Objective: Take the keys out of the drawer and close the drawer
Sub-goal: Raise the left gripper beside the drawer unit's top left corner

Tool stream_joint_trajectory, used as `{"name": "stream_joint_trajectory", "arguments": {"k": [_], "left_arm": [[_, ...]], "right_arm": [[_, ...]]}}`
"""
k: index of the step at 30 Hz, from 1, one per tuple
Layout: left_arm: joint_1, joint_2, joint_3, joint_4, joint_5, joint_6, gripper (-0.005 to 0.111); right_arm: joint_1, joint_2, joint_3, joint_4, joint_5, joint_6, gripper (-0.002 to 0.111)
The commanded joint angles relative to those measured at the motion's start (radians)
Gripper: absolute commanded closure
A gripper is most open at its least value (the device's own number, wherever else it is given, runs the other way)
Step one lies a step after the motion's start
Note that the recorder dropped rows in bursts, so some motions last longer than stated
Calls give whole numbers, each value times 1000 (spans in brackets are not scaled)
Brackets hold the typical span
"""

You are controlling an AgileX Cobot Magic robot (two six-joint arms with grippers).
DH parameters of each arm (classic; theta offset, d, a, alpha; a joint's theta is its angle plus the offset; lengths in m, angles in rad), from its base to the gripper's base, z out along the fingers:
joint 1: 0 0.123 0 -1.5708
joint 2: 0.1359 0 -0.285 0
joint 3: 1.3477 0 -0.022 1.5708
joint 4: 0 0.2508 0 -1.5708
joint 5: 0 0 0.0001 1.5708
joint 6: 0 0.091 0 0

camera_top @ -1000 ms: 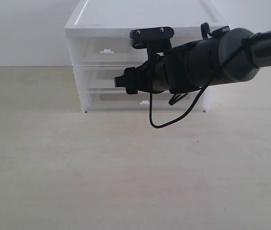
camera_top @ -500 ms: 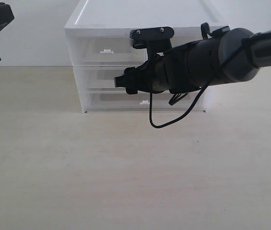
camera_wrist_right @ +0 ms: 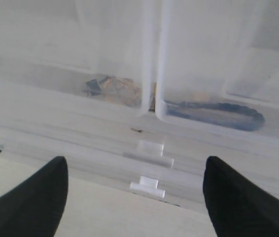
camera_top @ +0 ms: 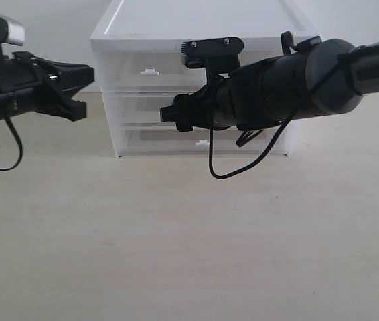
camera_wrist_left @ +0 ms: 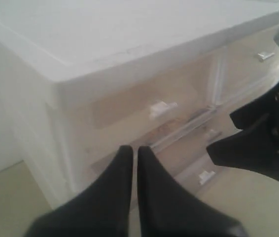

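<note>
The drawer (camera_top: 136,111), the full-width middle tier of the white cabinet (camera_top: 196,27), sits flush with the other fronts. Its tab handle (camera_wrist_right: 149,148) lies just ahead of my right gripper (camera_wrist_right: 135,160), which is open and empty. In the exterior view that gripper (camera_top: 167,114) hangs in front of the cabinet and hides the handle. A gold-coloured bunch (camera_wrist_right: 112,89) and a dark loop strap (camera_wrist_right: 218,114), likely the keys, show through the plastic. I cannot tell which tier holds them. My left gripper (camera_top: 86,90) (camera_wrist_left: 134,148) is shut and empty, left of the cabinet.
Two half-width top drawers with tab handles (camera_top: 149,71) sit above the middle tier. An identical wide bottom drawer with its handle (camera_top: 203,142) sits below. A black cable (camera_top: 233,170) dangles from the right arm. The pale tabletop (camera_top: 189,247) spreads in front.
The left arm has swung in from the left edge toward the cabinet's left side. The right arm and the drawers have not moved.
</note>
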Motion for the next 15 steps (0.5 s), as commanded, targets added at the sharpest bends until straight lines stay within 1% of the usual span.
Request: {"name": "stream_joint_trajectory", "arguments": {"k": [1, 10, 13, 15], "left_arm": [[-49, 66, -70, 7, 13, 10, 103], [-53, 171, -224, -15, 109, 1, 103], [-53, 195, -249, -15, 138, 1, 103], [-53, 207, -259, -15, 132, 1, 103]], "right_arm": [[0, -1, -5, -17, -24, -7, 40], [0, -1, -5, -17, -20, -2, 40], [0, -1, -5, -17, -18, -2, 40], [0, -1, -5, -17, -5, 13, 40]]}}
